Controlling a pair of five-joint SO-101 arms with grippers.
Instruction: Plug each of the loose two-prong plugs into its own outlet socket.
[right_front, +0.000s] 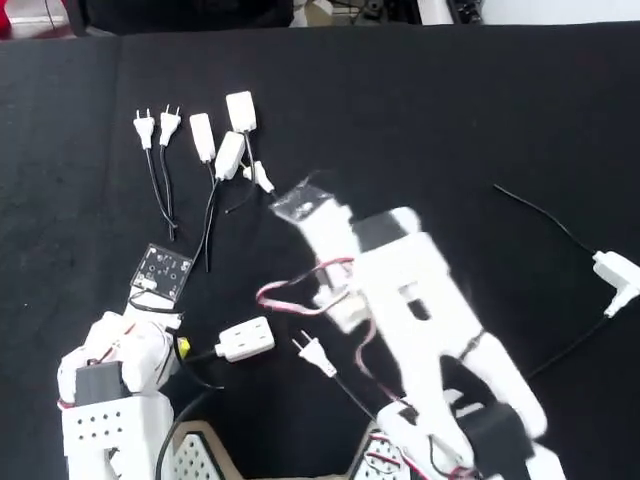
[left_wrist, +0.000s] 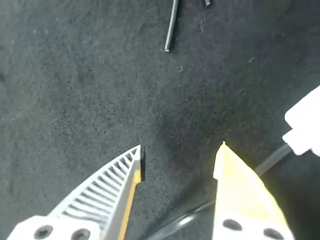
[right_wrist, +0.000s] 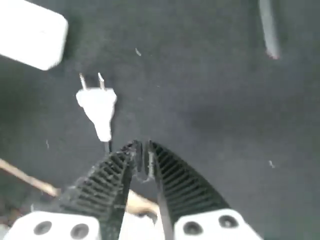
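Both grippers low over the black cloth table (right_front: 450, 120), neither holding a plug.
My left gripper (left_wrist: 180, 150) is wide open, jaws well apart, with a white block outlet socket (left_wrist: 304, 125) lying just beside the yellow jaw. My right gripper (right_wrist: 144, 147) has its black ribbed jaws pressed together on nothing. A small white two-prong plug (right_wrist: 97, 107) lies flat on the cloth near them, its prongs toward a white rectangular socket (right_wrist: 32, 32), apart from it.
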